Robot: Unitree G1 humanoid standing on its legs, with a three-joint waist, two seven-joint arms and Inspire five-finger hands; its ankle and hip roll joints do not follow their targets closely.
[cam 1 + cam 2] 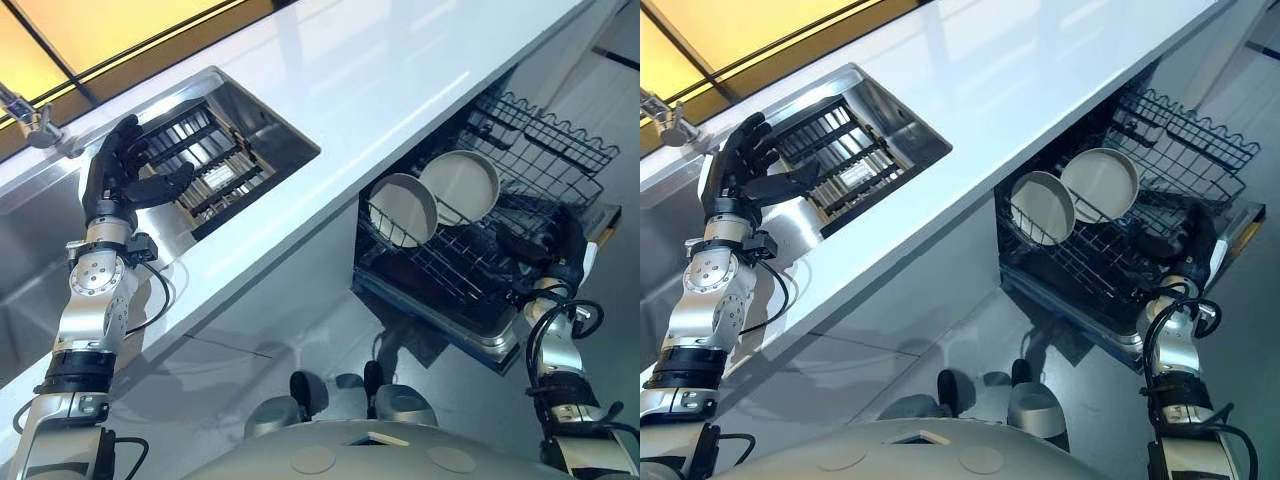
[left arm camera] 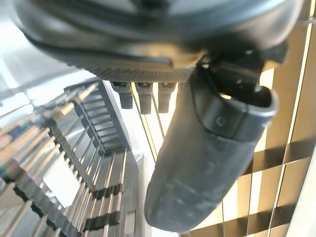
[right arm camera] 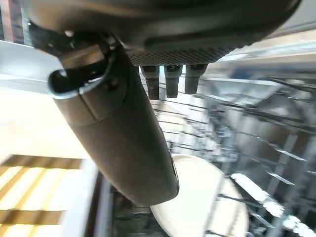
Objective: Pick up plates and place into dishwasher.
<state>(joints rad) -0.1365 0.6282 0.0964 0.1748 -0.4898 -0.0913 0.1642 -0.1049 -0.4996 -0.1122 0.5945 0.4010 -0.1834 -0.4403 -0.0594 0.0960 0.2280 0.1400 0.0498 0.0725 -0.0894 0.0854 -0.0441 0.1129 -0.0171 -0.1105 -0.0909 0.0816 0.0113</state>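
Observation:
Two pale round plates (image 1: 403, 209) (image 1: 460, 185) stand on edge side by side in the pulled-out lower dishwasher rack (image 1: 545, 150). One plate (image 3: 197, 197) also shows past my right hand's thumb in the right wrist view. My right hand (image 1: 553, 246) hovers at the rack's near right side, a little apart from the plates, open and holding nothing. My left hand (image 1: 120, 170) is raised over the sink, at the left side of the dish rack (image 1: 215, 165) that sits in the basin. Its fingers are spread and it is open and empty.
A long white counter (image 1: 400, 80) runs between the sink and the dishwasher. A faucet (image 1: 25, 115) stands at the far left beside the basin. The open dishwasher door (image 1: 470, 325) juts out below the rack. The sink rack's slats (image 2: 74, 148) look bare.

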